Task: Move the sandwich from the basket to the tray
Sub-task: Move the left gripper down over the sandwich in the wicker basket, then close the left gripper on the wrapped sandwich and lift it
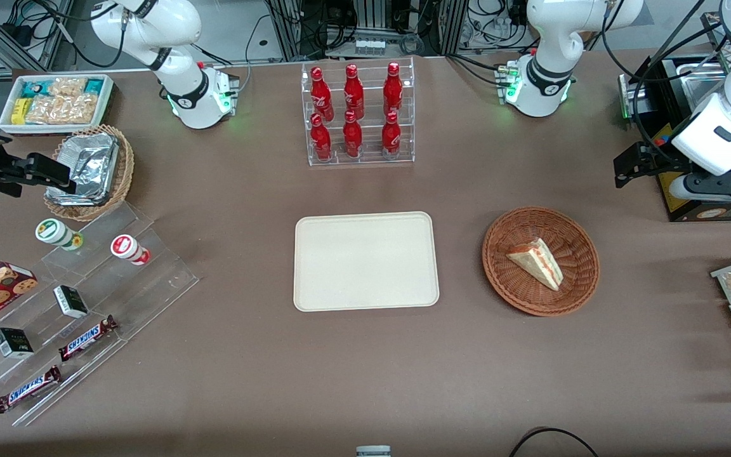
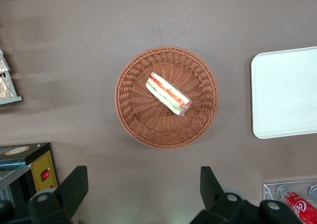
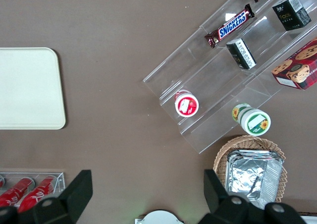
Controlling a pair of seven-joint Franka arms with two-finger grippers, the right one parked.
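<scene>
Sandwich (image 1: 535,263) lies on its side in the basket (image 1: 578,279), a little off the bowl's middle, its red and green filling edge turned upward where the wrist view shows it plainly (image 2: 168,93). Nothing touches it. The basket (image 2: 133,110) itself sits on the brown surface (image 1: 365,381) just beside the tray (image 1: 365,261), toward the working arm's end, with a strip of bare surface between the two. The tray carries nothing, so the whole transfer is yet to be done.

The left arm's tool (image 1: 633,164) hangs above the surface, farther from the front camera than the basket and off toward the working arm's end, not over the bowl. In the wrist view its two fingers (image 2: 73,187) stand wide apart, released and gripping nothing, with the basket framed between them. That reads as a posture of approach: spread wide enough to straddle the wedge once it descends.

The sandwich looks soft, so a gentle pinch across the bread faces seems wiser than a squeeze on the filling edge. The basket's sloping wicker wall may crowd one finger, since the wedge rests near it.
</scene>
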